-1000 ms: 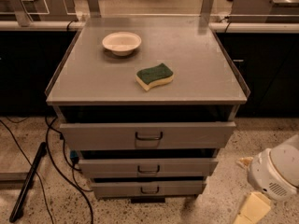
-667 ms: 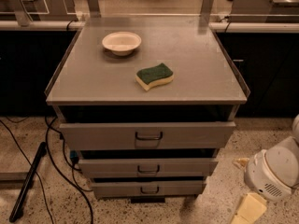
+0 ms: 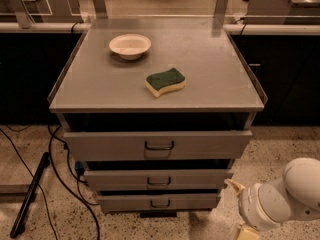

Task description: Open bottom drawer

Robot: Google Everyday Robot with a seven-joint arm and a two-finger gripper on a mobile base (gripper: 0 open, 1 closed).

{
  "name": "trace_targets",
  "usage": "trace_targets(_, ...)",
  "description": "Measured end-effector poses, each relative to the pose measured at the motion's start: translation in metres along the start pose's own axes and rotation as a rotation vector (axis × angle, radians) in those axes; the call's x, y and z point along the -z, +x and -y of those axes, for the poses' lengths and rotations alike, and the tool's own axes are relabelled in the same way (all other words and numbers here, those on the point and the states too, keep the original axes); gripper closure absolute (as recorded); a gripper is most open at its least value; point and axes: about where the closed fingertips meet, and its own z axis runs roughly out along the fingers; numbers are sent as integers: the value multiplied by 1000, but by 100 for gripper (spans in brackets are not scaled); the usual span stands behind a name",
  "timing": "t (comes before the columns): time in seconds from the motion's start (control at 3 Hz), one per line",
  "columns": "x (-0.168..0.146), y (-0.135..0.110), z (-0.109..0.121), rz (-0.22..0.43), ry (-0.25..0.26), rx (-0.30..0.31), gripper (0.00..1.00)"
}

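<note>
Grey metal bottom drawer [image 3: 125, 202] sits low at frame centre, apparently shut, with its loop handle [image 3: 160, 203] unheld. The gripper [image 3: 241, 209] hangs at lower right beside the drawer, likely lowered to handle height. It is open.

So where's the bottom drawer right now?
Camera view, lower centre: the bottom drawer is the lowest front of the cabinet, right under the middle drawer, just above the floor. The hand is low at the right, apart from it.
</note>
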Motion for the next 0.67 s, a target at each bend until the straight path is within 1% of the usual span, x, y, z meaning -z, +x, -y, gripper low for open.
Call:
trace_targets(0.33,-1,-2,17,5,63,38,0)
trace_targets(0.67,-1,-2,17,5,63,38,0)
